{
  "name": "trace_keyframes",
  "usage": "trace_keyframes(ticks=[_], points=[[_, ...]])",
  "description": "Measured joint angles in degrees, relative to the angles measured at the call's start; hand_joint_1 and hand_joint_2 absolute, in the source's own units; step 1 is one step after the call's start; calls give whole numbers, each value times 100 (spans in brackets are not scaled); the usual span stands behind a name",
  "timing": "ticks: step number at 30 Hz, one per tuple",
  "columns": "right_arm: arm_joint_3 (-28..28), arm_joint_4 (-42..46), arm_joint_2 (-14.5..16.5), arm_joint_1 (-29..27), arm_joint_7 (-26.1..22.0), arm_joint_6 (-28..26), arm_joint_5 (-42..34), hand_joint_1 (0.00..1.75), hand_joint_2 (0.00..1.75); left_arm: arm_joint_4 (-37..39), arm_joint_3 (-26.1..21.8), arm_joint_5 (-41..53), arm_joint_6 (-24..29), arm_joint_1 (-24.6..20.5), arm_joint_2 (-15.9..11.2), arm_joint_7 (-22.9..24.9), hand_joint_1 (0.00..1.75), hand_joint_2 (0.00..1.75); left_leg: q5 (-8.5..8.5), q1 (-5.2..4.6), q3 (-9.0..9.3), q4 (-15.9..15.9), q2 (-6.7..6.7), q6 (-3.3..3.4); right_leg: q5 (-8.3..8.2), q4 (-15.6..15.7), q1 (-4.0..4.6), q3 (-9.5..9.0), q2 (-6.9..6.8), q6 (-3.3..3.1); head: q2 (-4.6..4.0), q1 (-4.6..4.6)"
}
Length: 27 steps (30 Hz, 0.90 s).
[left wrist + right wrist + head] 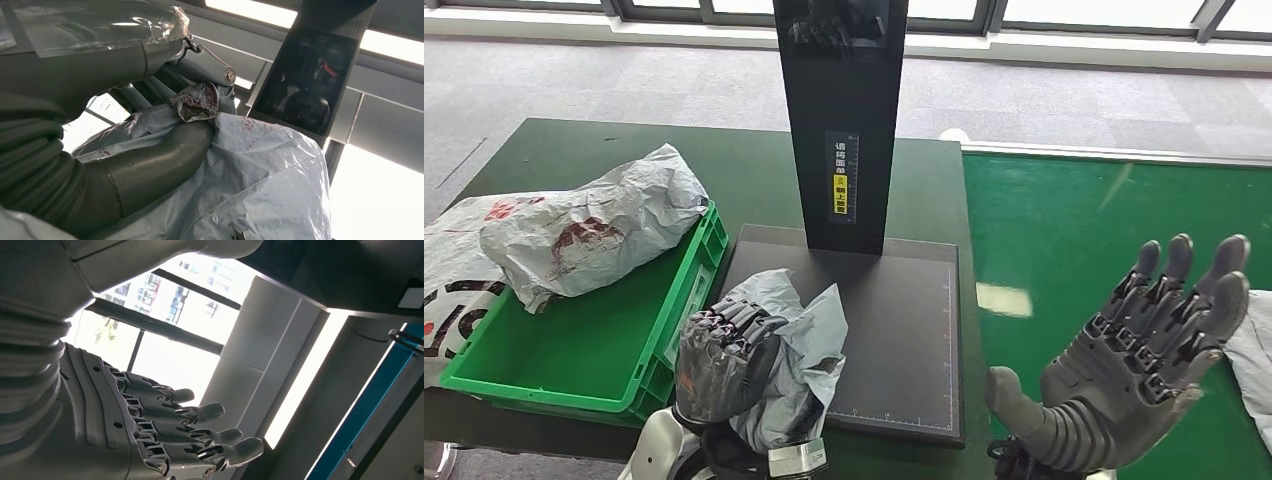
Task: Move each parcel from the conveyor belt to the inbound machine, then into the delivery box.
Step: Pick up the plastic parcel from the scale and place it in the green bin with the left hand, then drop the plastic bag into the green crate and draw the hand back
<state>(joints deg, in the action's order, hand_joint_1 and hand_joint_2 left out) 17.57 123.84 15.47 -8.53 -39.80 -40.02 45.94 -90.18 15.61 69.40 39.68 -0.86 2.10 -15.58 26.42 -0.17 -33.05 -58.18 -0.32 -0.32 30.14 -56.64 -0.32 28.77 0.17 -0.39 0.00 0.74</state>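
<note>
The left hand (724, 362) grips a grey parcel (799, 350) over the scanner plate (894, 330), crate (594, 350) at 9 o'clock; the right hand (1139, 365) is spread wide, empty.

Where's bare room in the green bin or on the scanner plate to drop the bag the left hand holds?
The green bin has bare floor along its near-right side; its far-left is crowded by a crumpled white parcel. The black plate is free right of the grey bag gripped by the left hand, up to the plate's right edge. The right hand hovers spread over the conveyor belt.
</note>
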Motion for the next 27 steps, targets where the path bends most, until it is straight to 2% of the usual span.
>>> trace_keyframes(ticks=[9,27], points=[[0,5,0,-1,0,0,9,0,175,65,-62,-232,1,-73,24,-29,175,175,0,0,0,0,0,0,0,0,0,1,0,0,0,0],[4,102,0,-9,0,0,51,0,175,664,-679,-1234,1,-863,33,-615,175,175,-2,0,-1,0,0,-1,-1,0,0,1,1,0,0,0]])
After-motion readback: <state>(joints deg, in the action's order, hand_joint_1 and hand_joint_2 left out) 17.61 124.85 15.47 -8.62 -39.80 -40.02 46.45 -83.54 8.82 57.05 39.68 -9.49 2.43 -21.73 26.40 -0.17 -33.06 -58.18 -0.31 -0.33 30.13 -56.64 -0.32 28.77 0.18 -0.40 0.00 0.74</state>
